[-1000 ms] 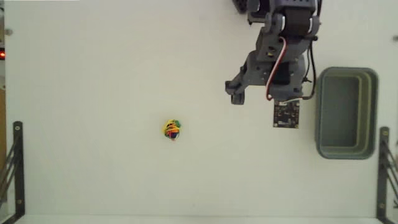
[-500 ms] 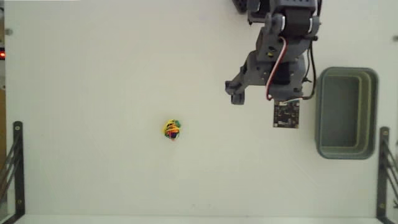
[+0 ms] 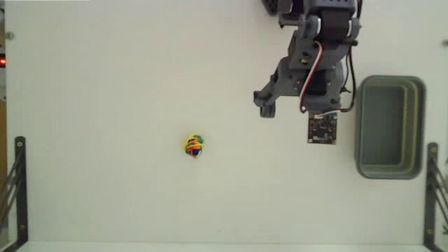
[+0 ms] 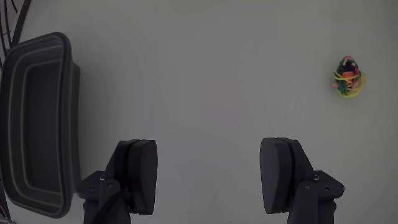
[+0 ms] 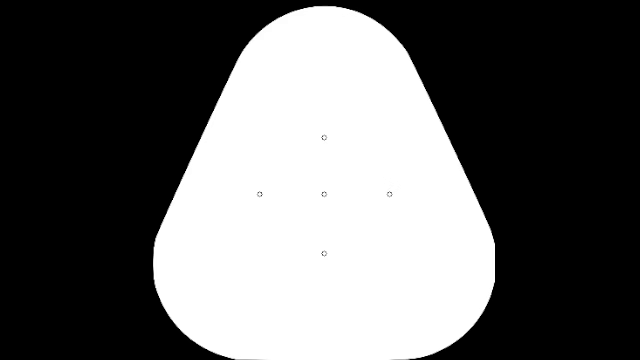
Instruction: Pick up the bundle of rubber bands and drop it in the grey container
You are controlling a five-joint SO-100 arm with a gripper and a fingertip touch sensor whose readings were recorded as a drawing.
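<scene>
The tool (image 4: pixel 208 177) is hanging spread wide above bare desk (image 3: pixel 105 70), its two dark fingers (image 4: pixel 140 168) standing well apart in the wrist view with nothing between them. Taking the grey container (image 3: pixel 389 127) as the landmark: in the fixed view the arm is sitting just beside the container's left wall, while the bundle of rubber bands (image 3: pixel 194 146) is lying well apart from it, far off to the left and a little lower, alone on the white surface. In the wrist view the order is flipped, with the grey container (image 4: pixel 37 124) filling the left edge and the bundle of rubber bands (image 4: pixel 349 77) lying near the upper right corner, beyond and to the right of the right finger.

The container is looking empty, so by my judgement the task is sitting at its very first step: the reach toward the bundle, with no grasp begun. The next move is likely calling for the arm to be swinging away from the container and extending across the desk until the clump is lying centred between the spread fingers, then lowering close to the surface before closing. The bundle is tiny and loose, a soft tangle of mostly yellow loops, so the fingertips probably need to be coming down nearly onto the desk to be catching it rather than brushing over it.
</scene>
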